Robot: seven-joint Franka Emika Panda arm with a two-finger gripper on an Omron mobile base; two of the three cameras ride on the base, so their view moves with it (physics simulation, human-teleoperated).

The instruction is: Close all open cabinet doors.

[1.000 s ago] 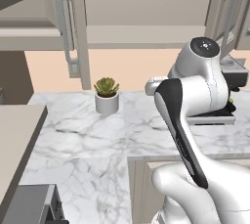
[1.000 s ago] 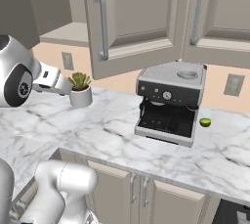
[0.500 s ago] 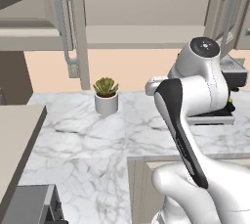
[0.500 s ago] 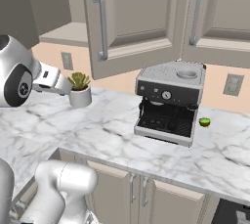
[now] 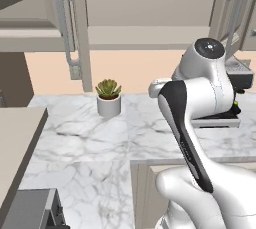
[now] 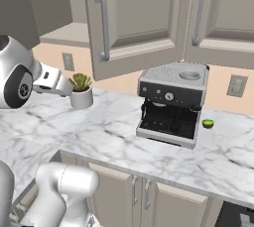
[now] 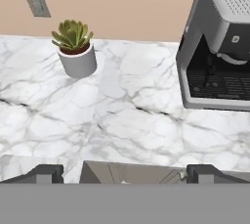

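Cabinet doors hang above the marble counter [image 6: 149,156], and two of them stand open. One open door [image 6: 136,20] swings out over the coffee machine [image 6: 171,104], with its long silver handle [image 6: 103,25] on the side near me. In the left base view I see that same door edge-on [image 5: 80,28], and another open door [image 5: 227,8] far over on the other side. A door beside the first one [image 6: 221,8] looks nearly flat, but I cannot tell if it is fully shut.

Nothing has changed in the last second. The doors sit where they were, and my arm has not moved. So no door is closed yet, and all the work is left to do.

My gripper [image 7: 124,171] points down at the counter, low and well away from the doors. My fingertips [image 7: 44,171] are spread wide apart and hold nothing. A small potted plant [image 7: 74,47] stands near the wall, well apart from the coffee machine.

I think I must lift my hand up high to push the nearest door shut
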